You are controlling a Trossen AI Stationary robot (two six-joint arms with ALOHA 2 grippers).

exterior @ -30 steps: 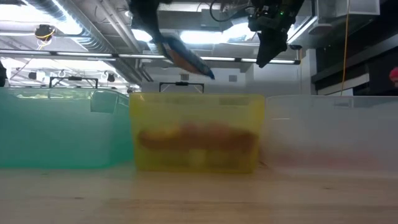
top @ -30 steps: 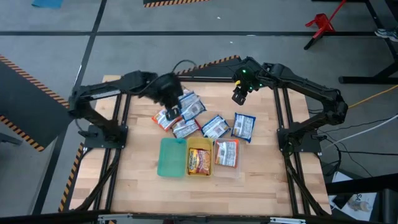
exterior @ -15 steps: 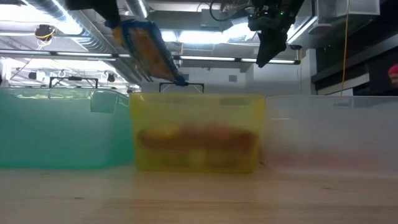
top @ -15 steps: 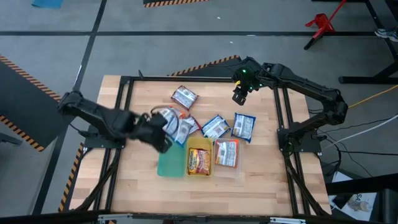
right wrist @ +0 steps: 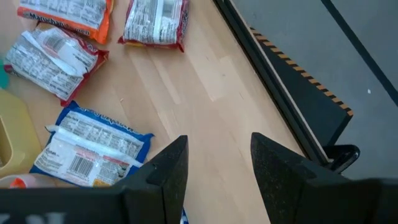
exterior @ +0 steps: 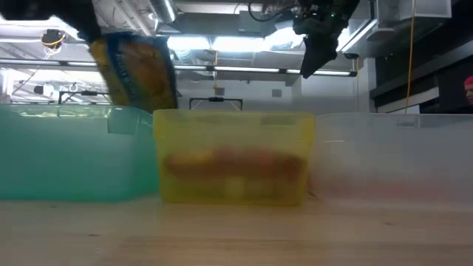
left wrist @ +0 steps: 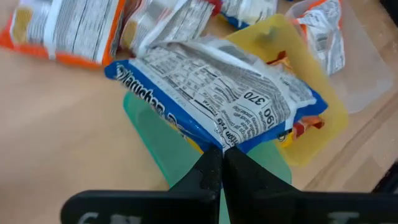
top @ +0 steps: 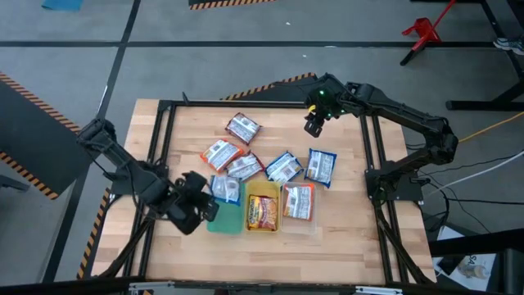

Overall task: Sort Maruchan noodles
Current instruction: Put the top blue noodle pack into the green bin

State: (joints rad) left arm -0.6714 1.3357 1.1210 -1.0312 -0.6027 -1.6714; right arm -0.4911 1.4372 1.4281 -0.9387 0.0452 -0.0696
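high view | L hand (top: 214,197) grips blue pkt (top: 225,189) | over green tray (top: 226,218)

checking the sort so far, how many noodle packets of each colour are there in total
blue packets: 3 (one held in the left hand)
dark red packets: 3
orange packets: 2
total: 8

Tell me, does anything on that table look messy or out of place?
Somewhat. Five loose noodle packets lie scattered at odd angles behind the trays. The left hand dangles a blue packet over the green tray.
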